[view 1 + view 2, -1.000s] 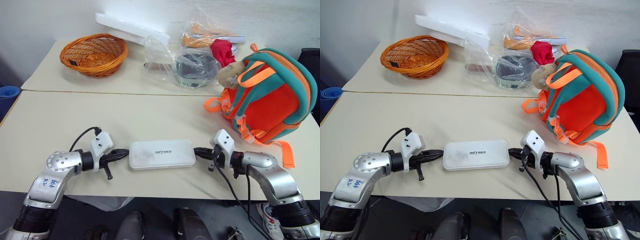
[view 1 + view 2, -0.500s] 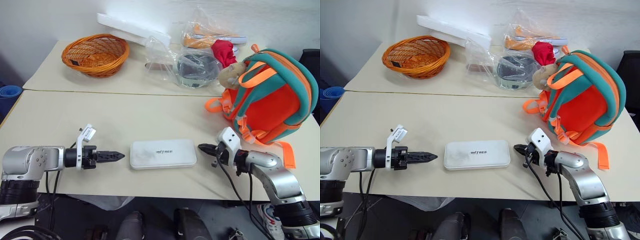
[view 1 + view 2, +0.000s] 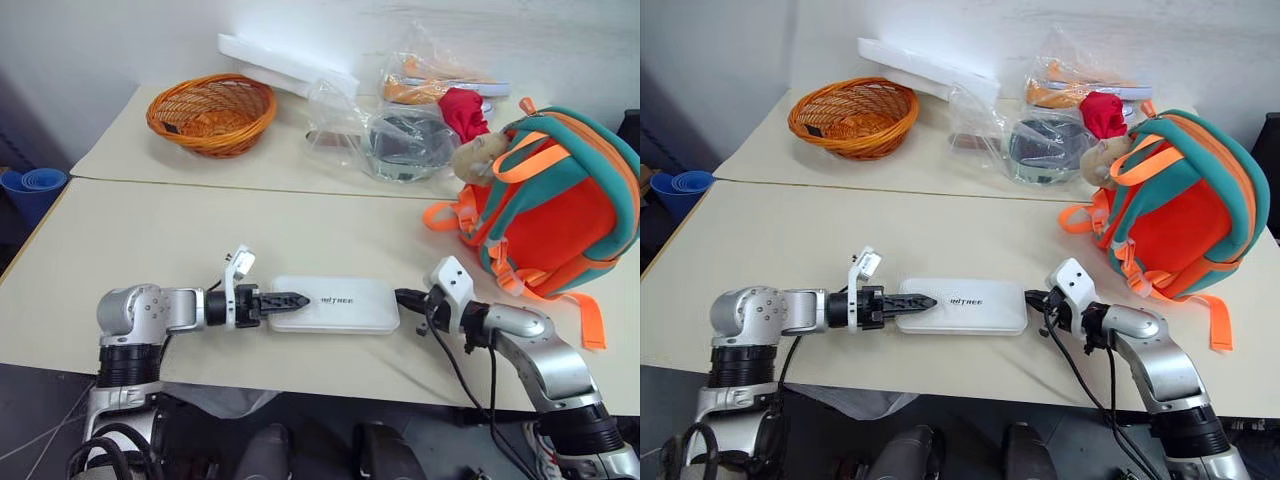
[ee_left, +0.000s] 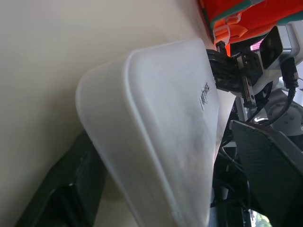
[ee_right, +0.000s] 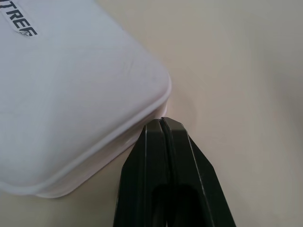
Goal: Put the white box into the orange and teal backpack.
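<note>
Head views. White box point(image 3: 335, 305): lies flat on the near beige table point(image 3: 150, 240), lettering up, between the two grippers. Left gripper point(image 3: 290, 299): reaches in level from the robot's left, its tip over the box's left end. Right gripper point(image 3: 405, 297): at the box's right end, fingers pressed together, holding nothing. Orange and teal backpack point(image 3: 550, 210): stands upright at the table's right side, well apart from the box, orange straps trailing onto the table, beige plush toy point(image 3: 478, 155) at its upper left. Far table: orange wicker basket point(image 3: 212, 112) at the left; long white foam slab point(image 3: 285, 62) behind it; clear plastic bags point(image 3: 385, 135) over a dark round item; red cloth point(image 3: 463, 108) beside the plush toy.

Left wrist view. White box point(image 4: 161, 137): its rounded end lies between the black fingers point(image 4: 71, 189), one finger below it against the table, the other above; jaws parted around the end, and whether they press on it cannot be told. The other arm's gripper point(image 4: 226, 71) sits at the box's far end, the backpack point(image 4: 236, 14) beyond.

Right wrist view. Right gripper point(image 5: 163, 124): fingers closed tight on themselves, tip touching the rim of the box point(image 5: 71, 104) near its rounded corner.
</note>
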Controlling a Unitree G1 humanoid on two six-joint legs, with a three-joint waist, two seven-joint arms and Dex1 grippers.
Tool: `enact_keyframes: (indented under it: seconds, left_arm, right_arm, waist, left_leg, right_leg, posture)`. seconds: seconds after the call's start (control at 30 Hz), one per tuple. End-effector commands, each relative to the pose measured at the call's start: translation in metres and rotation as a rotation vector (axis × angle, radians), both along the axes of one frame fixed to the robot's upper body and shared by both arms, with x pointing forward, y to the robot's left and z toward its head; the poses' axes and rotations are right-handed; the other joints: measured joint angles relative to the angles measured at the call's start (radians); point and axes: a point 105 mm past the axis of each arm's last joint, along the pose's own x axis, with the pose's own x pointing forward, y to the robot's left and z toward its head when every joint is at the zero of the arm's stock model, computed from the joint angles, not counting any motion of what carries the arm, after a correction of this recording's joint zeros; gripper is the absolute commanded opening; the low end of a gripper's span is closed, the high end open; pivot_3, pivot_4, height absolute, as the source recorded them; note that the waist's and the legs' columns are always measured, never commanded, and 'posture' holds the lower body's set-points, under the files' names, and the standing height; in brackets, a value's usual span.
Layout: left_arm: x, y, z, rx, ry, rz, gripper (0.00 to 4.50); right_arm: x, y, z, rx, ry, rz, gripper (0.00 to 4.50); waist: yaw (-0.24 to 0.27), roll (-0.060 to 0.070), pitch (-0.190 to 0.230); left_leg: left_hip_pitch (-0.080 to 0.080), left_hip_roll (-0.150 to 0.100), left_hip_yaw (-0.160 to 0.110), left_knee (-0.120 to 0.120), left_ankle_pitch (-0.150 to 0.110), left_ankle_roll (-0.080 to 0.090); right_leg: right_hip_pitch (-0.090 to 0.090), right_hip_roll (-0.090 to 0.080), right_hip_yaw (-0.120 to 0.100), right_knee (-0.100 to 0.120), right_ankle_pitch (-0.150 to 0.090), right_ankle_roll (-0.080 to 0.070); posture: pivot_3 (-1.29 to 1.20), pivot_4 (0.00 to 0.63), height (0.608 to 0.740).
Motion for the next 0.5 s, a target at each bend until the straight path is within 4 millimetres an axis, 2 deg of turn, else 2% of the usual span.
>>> enact_keyframes:
  seconds: [0.03,0.17,0.23,0.3,0.4,0.5]
  left_arm:
    - [-0.008,-0.007,-0.002,-0.033,0.065,-0.043,2.76]
    - [-0.009,-0.011,0.002,-0.061,0.058,-0.055,1.71]
    - [-0.007,-0.010,0.006,-0.085,0.046,-0.043,1.35]
    - [-0.005,-0.004,0.011,-0.106,0.029,-0.022,1.26]
    - [-0.001,0.012,0.023,-0.153,0.002,0.035,1.26]
    - [0.005,0.039,0.044,-0.232,-0.063,0.132,1.26]
  right_arm:
    - [-0.002,0.001,0.010,0.022,-0.039,0.004,0.00]
    - [-0.003,0.002,0.011,0.034,-0.044,-0.003,0.00]
    - [-0.005,-0.003,0.015,0.053,-0.051,-0.029,0.00]
    - [-0.008,-0.016,0.021,0.080,-0.051,-0.083,0.00]
    - [-0.011,-0.049,0.038,0.137,-0.070,-0.242,0.56]
    - [-0.016,-0.089,0.060,0.201,-0.114,-0.429,1.47]
  waist:
    - [-0.005,0.000,0.000]
    - [-0.006,-0.001,0.000]
    - [-0.006,-0.001,0.000]
    - [-0.005,-0.001,0.000]
    - [-0.006,-0.002,0.000]
    - [-0.009,-0.002,0.001]
  left_leg:
    - [0.000,0.000,0.000,0.000,0.000,-0.001]
    - [-0.001,0.001,0.000,0.000,0.000,-0.002]
    - [0.000,0.001,0.000,0.000,0.001,-0.002]
    - [-0.001,0.001,0.000,0.000,0.001,-0.002]
    - [-0.001,0.002,0.000,-0.001,0.000,-0.003]
    - [-0.001,0.002,0.000,-0.001,0.000,-0.002]
  right_leg:
    - [0.000,0.000,0.000,0.000,0.000,0.000]
    - [-0.001,0.001,0.000,0.000,0.000,0.000]
    - [-0.001,0.001,0.000,0.000,0.000,0.000]
    - [-0.001,0.001,0.000,0.000,0.000,0.000]
    - [-0.001,0.001,0.001,0.000,0.000,0.000]
    - [-0.002,0.001,0.001,0.000,0.000,0.000]
  posture:
    - [0.00,0.150,0.740]
    - [0.00,0.150,0.740]
    - [0.00,0.150,0.740]
    - [0.00,0.150,0.740]
    - [0.00,0.150,0.740]
    - [0.00,0.150,0.740]
